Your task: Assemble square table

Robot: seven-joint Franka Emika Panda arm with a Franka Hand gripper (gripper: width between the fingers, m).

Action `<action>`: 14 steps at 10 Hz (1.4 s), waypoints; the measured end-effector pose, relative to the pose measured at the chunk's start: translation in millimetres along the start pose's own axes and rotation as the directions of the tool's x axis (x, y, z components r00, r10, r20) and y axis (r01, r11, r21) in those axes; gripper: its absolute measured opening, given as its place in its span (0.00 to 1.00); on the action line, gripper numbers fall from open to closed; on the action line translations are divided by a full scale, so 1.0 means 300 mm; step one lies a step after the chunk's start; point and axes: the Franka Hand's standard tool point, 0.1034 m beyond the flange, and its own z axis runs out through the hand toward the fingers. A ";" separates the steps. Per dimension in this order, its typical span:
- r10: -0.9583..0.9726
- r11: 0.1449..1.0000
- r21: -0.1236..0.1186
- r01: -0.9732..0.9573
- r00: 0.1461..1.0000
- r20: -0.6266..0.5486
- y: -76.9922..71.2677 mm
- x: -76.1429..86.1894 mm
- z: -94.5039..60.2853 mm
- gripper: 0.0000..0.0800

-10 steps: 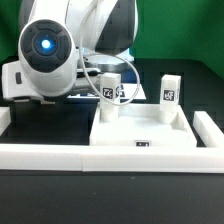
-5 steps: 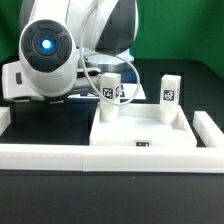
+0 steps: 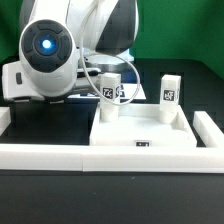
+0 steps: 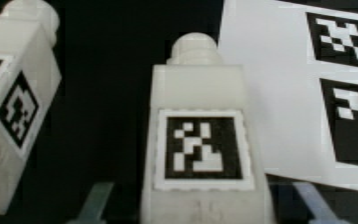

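Observation:
The white square tabletop (image 3: 105,133) lies tray-side up at the exterior view's right, with a small tag on its near rim. One tagged white leg stands at its far left corner, and another leg (image 3: 169,90) stands at the far right corner. In the wrist view one leg (image 4: 201,120) lies between my fingers, tag facing the camera. My gripper (image 4: 201,208) is closed on the leg. A second leg (image 4: 16,90) lies beside it. In the exterior view the arm's body hides the gripper.
The arm's large white wrist housing (image 3: 45,50) fills the exterior view's upper left. The low white border rail (image 3: 40,153) runs along the front, with another piece (image 3: 206,130) at the right. The marker board (image 4: 318,70) lies beyond the legs in the wrist view.

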 end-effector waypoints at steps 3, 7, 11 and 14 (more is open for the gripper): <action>-0.045 0.999 0.010 0.045 0.999 0.024 -0.005 -0.042 -0.057 0.36; -0.005 0.999 0.042 0.004 1.000 0.018 -0.043 -0.223 -0.352 0.36; -0.025 1.000 -0.018 0.020 0.950 -0.310 -0.036 -0.218 -0.386 0.36; -0.005 0.999 -0.044 -0.019 0.869 -0.495 -0.131 -0.237 -0.577 0.36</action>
